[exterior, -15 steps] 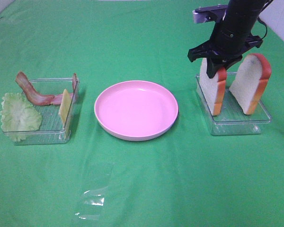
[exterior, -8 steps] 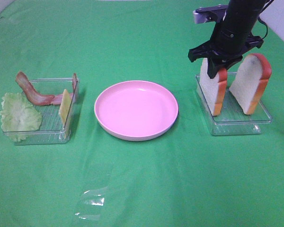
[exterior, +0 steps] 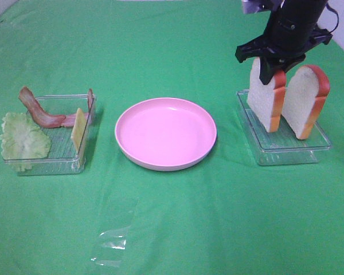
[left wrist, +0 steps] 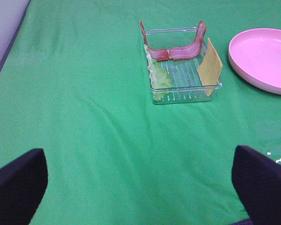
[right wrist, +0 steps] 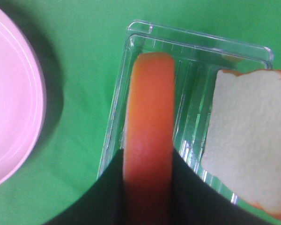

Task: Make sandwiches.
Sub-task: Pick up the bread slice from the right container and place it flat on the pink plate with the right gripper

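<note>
Film (exterior: 112, 243), clear and crumpled, lies nearest on the green-covered bench (exterior: 229, 229); beyond it, at centre, the round pink plate (exterior: 160, 166) carries nothing; no sandwich is begun.

Filling tray (exterior: 46, 165), clear plastic, sits left of the plate and apart from it; pale lettuce (exterior: 24, 137) drapes over its outer edge, bacon strips (exterior: 41, 114) arch along the far wall, and a cheese square (exterior: 78, 129) leans on edge against the wall nearest the plate.

Bread tray (exterior: 286, 153) sits right of the plate; a second slice (exterior: 307, 106) leans upright in it, untouched.

Right gripper (exterior: 270, 73) reaches down from above, jaws clenched across the flat faces of the bread slice (exterior: 265, 103) at its rounded top; the slice hangs upright over the tray's plate-side half; whether its foot clears the tray floor cannot be told.

Left gripper (left wrist: 140, 187) is outside the overhead view; its jaws stand released and wide, holding nothing, well short of the filling tray.

Assessment: the slice appears light and somewhat spongy; its smooth crust may slip; it is best taken across the white faces near the top; laying it flat on the plate will call for a tilt.
</note>
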